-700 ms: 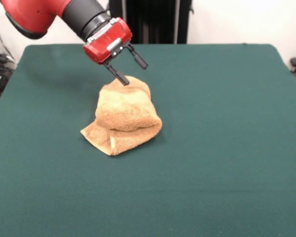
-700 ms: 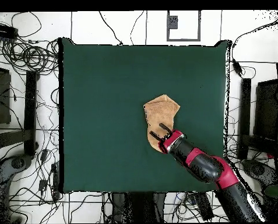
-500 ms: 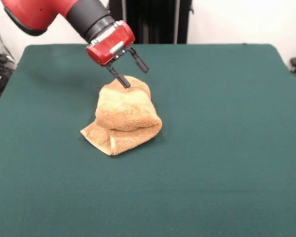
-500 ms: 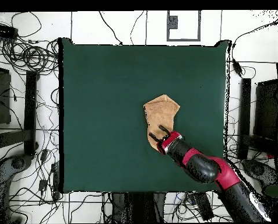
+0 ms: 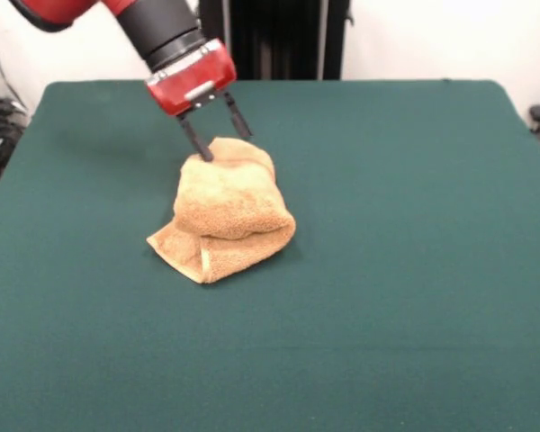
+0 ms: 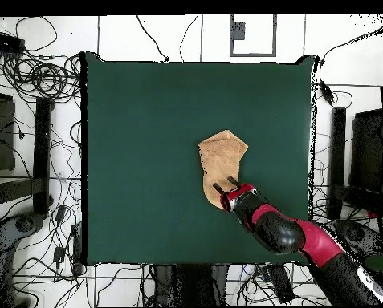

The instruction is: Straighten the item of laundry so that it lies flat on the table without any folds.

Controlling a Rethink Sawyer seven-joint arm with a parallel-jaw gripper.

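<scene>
The golden-tan towel [image 5: 227,209] lies folded over in a thick bundle near the middle of the dark green table [image 5: 414,270]. It also shows in the overhead view [image 6: 221,164], bunched and narrow. My gripper [image 5: 222,144] is open, its two black fingers pointing down at the towel's far edge, one finger [image 5: 197,144] just above the cloth. In the overhead view the gripper [image 6: 226,186] sits at the towel's end nearest the robot. No white tag shows.
Green table surface surrounds the towel on all sides [image 6: 146,128]. Cables and stands lie on the floor around the table [image 6: 34,80]. A dark pedestal stands behind the table's far edge [image 5: 279,40].
My gripper has moved left in the front view and down, from high above the towel's far edge to lower above it. The towel has not moved.
</scene>
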